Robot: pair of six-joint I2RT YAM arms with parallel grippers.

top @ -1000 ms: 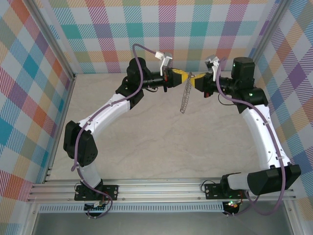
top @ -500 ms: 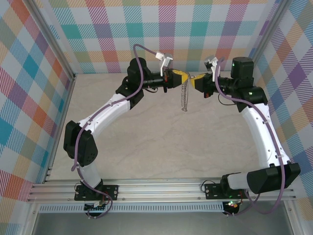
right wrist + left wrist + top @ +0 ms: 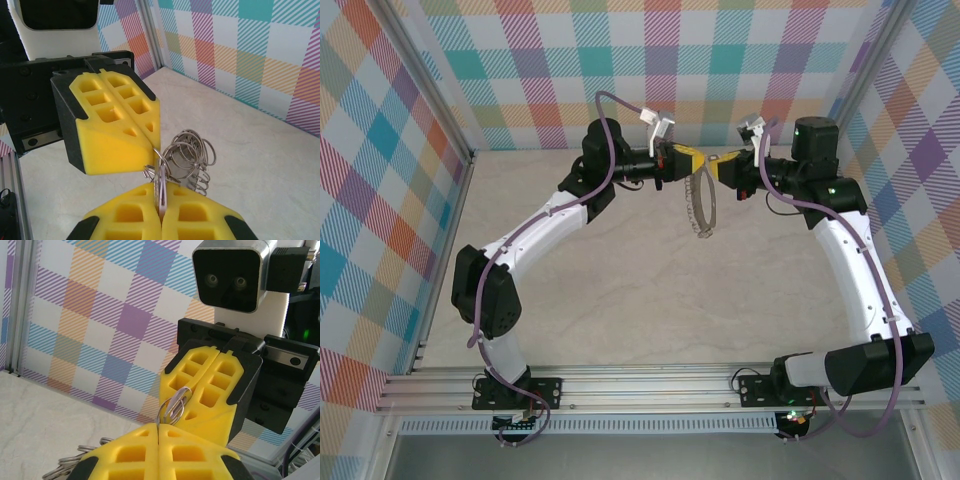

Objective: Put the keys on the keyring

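Left pincer (image 3: 158, 432) shut, yellow fingers pressed together, thin wire running into the seam, so it looks clamped on one loop of the large thin grey metal oval keyring (image 3: 700, 205) edged with small wire loops. Right pincer (image 3: 161, 207) also shut, gripping a flat silver strip edge-on, probably the short metal blade of the tiny key (image 3: 161, 187); lilac head hidden, can't confirm. Both pincers meet tip to tip, high over the back of the pale stone-look table (image 3: 620, 280). Keyring hangs down from that meeting point, off the table, loops bunched just beside the right fingers. Progress: both items picked up and brought together, so mid-threading. A small loop sits right at the strip, but can't tell whether the key is actually hooked on. Left to do: finish threading, let go.
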